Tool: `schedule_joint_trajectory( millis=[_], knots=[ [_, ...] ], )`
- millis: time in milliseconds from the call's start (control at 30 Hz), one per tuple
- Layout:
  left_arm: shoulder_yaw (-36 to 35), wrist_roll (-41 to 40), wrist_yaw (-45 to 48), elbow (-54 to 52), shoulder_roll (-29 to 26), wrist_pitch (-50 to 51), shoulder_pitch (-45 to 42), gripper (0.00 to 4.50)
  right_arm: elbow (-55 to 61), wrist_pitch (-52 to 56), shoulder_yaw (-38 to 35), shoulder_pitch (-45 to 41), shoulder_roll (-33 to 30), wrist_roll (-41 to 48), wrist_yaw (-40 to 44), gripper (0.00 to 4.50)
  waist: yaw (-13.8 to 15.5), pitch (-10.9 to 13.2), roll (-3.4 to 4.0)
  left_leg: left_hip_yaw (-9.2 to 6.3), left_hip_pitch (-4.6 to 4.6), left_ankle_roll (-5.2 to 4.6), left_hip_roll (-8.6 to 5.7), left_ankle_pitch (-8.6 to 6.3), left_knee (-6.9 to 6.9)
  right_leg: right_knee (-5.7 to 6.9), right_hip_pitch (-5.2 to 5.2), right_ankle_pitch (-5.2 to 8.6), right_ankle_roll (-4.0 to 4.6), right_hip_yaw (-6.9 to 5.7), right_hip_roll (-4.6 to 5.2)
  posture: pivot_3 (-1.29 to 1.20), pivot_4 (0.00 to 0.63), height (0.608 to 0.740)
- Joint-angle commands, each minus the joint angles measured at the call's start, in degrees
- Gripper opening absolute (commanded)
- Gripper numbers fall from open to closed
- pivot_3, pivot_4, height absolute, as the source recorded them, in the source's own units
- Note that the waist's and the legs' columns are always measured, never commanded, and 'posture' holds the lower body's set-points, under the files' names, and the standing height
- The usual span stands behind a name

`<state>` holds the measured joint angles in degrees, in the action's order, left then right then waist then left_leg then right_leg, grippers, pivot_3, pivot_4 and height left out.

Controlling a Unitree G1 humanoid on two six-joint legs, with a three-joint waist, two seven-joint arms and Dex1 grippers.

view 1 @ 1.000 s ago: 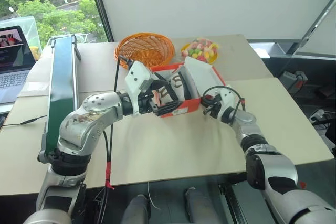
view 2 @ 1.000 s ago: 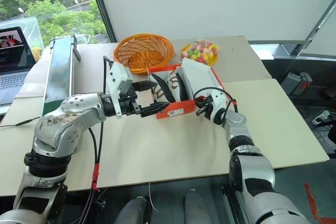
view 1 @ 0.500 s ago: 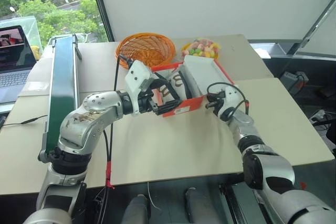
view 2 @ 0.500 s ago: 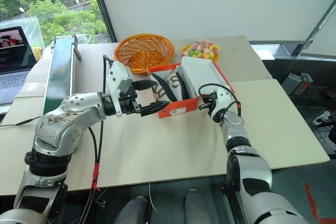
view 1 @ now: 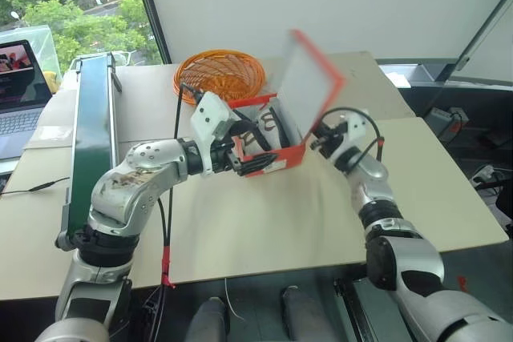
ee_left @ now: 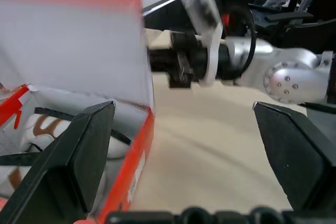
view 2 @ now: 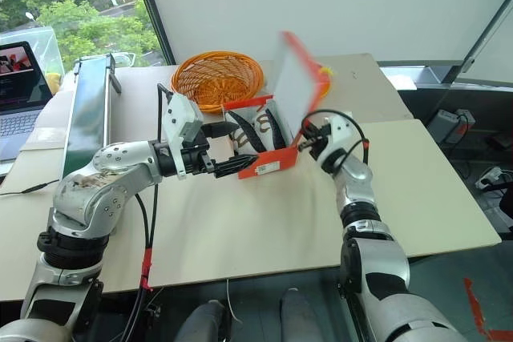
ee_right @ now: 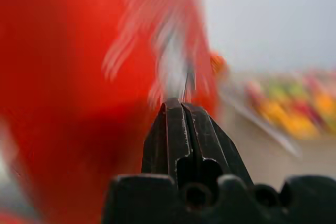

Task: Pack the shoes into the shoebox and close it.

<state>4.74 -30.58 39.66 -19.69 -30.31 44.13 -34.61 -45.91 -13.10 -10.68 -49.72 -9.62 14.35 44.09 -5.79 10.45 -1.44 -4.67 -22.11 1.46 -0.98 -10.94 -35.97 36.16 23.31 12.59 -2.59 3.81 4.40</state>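
Showing the right gripper (view 2: pixel 306 138), fingers pressed together with nothing between them, raised from table level to the lower outer face of the lid (view 1: pixel 309 78). Lid swung up from leaning open to standing near upright and smeared with motion; seen as red blur just ahead of the closed fingertips in the right wrist view, contact not resolvable. Shoebox (view 1: pixel 272 159) on the tan table (view 1: pixel 240 222), in the same place as a second ago, its near red wall facing the robot. Shoes (view 1: pixel 260 130), white with dark soles, lying side by side inside the box, also seen in the left wrist view. Left gripper (view 2: pixel 220 148) unmoved at the left near corner of the box, fingers (ee_left: pixel 79 166) spread wide and holding nothing, one finger over the box interior, the other over bare table. Orange wicker basket (view 2: pixel 218 78) behind the box. Judged: packing complete, closing in hand, lid about halfway over; remaining, to tip it past upright and down onto the box.
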Motion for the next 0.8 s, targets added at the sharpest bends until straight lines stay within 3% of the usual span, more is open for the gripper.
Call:
schedule_joint_trajectory(
  millis=[33,133,233,333,533,633,800],
  knots=[
    [-2.1,-0.1,0.5,-1.5,-1.6,-0.5,-0.7,4.50,10.9,10.0,5.5,4.0,1.7,1.9,4.7,0.07,0.3,0.0,0.00,-0.01,0.00,0.00,0.00,0.00,0.00,0.00,0.00,0.00,0.01,0.00,0.00,0.00,0.150,0.740],
    [-3.0,-0.1,0.5,-1.1,-2.5,-0.6,-0.9,4.50,15.8,15.2,11.4,7.8,2.0,-0.7,6.8,0.07,0.8,0.0,0.00,-0.04,-0.03,0.01,-0.02,-0.01,-0.02,0.00,0.00,-0.01,0.02,-0.01,0.01,0.00,0.150,0.740],
    [-3.9,0.0,0.1,-1.5,-3.2,-0.6,-0.3,4.50,16.1,16.6,12.6,8.4,1.9,-1.4,5.3,0.07,1.6,0.0,0.01,-0.04,-0.10,0.02,-0.04,-0.01,-0.03,-0.01,0.08,-0.01,0.02,0.00,0.02,0.00,0.150,0.740],
    [-5.0,-0.2,-1.1,-2.7,-3.4,0.0,1.1,4.50,12.8,15.4,12.8,5.4,1.0,-3.5,2.7,0.07,1.7,0.0,0.01,-0.03,-0.21,0.02,-0.03,-0.01,-0.04,0.06,0.27,-0.02,0.04,0.00,0.02,0.00,0.150,0.740],
    [-6.9,0.3,-4.3,-4.9,-3.7,0.3,5.7,4.50,5.7,18.5,7.3,-6.5,0.4,1.8,3.6,0.07,1.5,0.0,0.00,0.03,-0.24,0.02,-0.01,-0.01,0.00,0.15,0.42,-0.05,0.09,0.09,-0.01,0.00,0.150,0.740],
    [-7.6,0.8,-6.0,-5.4,-3.6,0.4,6.8,4.50,-2.2,15.9,7.4,-12.5,-0.6,-1.1,1.9,0.07,1.8,0.0,0.00,0.02,-0.33,0.02,0.00,-0.01,0.00,0.21,0.57,-0.07,0.12,0.09,-0.01,0.00,0.150,0.740],
    [-7.8,1.9,-9.3,-7.0,-2.9,0.5,8.2,4.50,-21.9,10.0,13.2,-19.7,0.4,-12.3,-8.0,0.07,1.8,0.0,-0.01,0.05,-0.43,0.02,-0.02,-0.01,0.01,0.19,0.68,-0.09,0.14,0.09,0.01,0.00,0.150,0.740]
  ],
)
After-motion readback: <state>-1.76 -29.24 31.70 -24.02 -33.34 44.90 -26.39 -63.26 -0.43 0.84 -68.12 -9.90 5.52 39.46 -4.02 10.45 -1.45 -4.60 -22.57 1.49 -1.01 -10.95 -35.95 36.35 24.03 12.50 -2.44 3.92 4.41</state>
